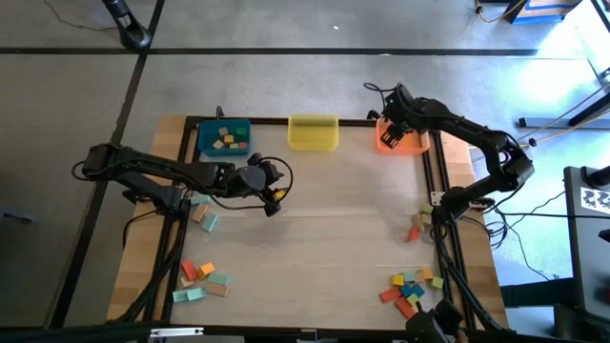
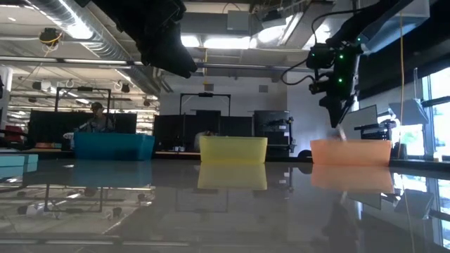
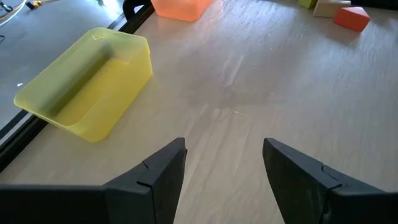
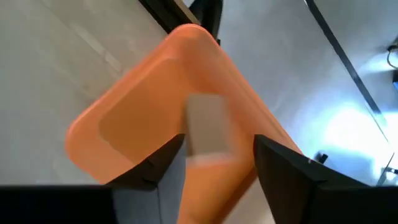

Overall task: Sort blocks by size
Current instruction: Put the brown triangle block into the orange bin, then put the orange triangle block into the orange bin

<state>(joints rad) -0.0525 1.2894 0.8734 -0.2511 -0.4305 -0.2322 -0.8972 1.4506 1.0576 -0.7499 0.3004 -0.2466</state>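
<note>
Tan and blurred, a block [image 4: 208, 127] sits between my right gripper's [image 4: 217, 165] parted fingers in the right wrist view, over the orange bin [image 4: 137, 124]; whether I grip it I cannot tell. From above, that gripper [image 1: 393, 122] hangs over the orange bin [image 1: 412, 146] at the table's far right corner. My left gripper [image 1: 275, 203] hovers open, empty, nearer the middle. Small blocks lie in the blue bin [image 1: 208, 148], with loose clusters near left [image 1: 202, 282] and near right [image 1: 410, 288]. Low view: blue, yellow [image 2: 233, 149] and orange bins in a row. Left wrist view: open fingers [image 3: 163, 171] above bare table top beside the yellow bin.
</note>
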